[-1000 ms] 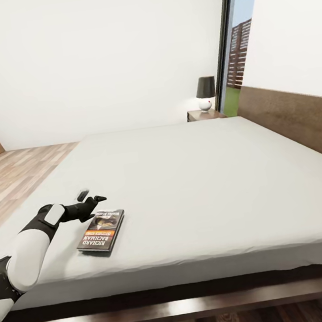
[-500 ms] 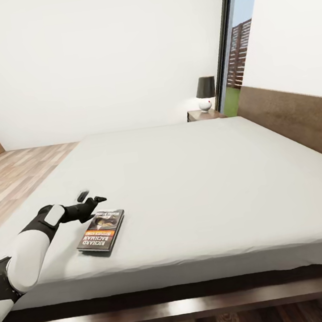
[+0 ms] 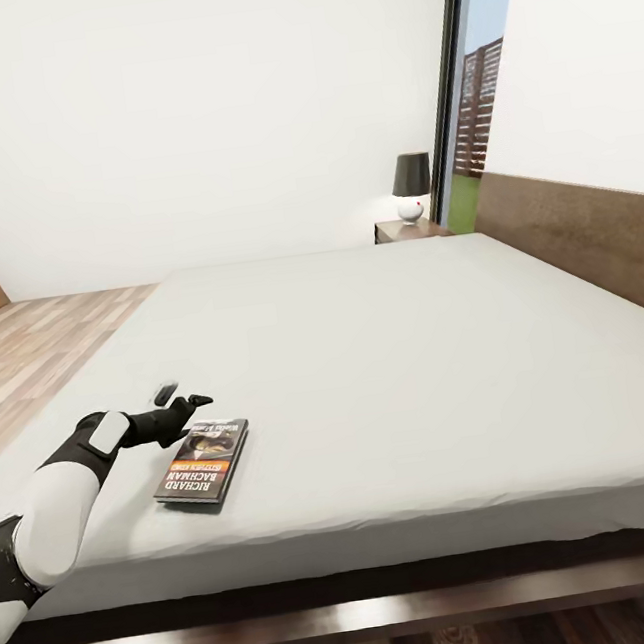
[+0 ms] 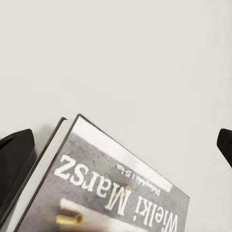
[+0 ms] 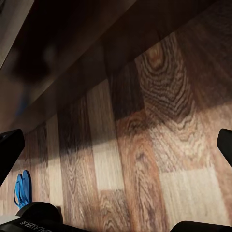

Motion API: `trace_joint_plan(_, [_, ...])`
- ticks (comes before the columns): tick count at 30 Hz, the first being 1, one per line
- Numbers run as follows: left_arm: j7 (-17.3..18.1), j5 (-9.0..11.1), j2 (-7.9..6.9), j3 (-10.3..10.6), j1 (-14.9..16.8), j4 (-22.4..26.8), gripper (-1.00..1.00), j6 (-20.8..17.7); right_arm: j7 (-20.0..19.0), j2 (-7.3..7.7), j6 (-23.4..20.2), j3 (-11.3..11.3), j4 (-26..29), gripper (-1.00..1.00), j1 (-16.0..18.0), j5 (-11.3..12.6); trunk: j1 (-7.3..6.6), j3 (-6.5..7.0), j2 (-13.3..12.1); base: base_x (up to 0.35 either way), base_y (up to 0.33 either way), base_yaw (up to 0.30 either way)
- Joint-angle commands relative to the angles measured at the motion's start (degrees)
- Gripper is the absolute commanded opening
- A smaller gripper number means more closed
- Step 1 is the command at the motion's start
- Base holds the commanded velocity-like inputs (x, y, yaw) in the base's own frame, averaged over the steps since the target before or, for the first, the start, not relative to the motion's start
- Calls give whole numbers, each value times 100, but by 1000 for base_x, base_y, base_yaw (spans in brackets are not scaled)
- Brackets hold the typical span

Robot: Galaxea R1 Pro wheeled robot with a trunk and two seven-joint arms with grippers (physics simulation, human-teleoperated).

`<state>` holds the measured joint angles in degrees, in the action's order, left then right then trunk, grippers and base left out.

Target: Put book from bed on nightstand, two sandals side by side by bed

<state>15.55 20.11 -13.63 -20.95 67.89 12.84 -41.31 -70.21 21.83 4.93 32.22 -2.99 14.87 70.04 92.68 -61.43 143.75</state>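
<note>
Left claw (image 3: 182, 397) spread wide just beside the book (image 3: 203, 461) on the bed (image 3: 399, 373), reaching step; next, need to straddle the book edge and pinch

You will find the book (image 3: 202, 463) lying flat, cover up, on the light-grey mattress of the bed (image 3: 386, 354), in the lower left of the head view, close to the mattress's near edge. Its cover is dark grey with white and orange lettering. In the left wrist view, the book (image 4: 111, 186) fills the lower part, with white title lettering legible.

The nightstand (image 3: 406, 230) stands at the bed's far corner, right of centre in the head view, bearing a black-shaded lamp.

One blue sandal (image 5: 21, 187) lies on the wood floor, lower left in the right wrist view.
</note>
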Motion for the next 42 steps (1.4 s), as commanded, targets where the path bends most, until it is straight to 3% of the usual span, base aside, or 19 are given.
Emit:
trace_joint_plan(1, [-7,-76,1,4,-2,-4,100,-44,-19,-3,51,47,-17,100,7,28,-1,-6,2,0,-15,0])
trace_joint_plan(42, [0,-84,2,4,-12,-9,100,-53,-19,-9,52,47,-17,100,7,26,-1,-6,2,-8,-39,0])
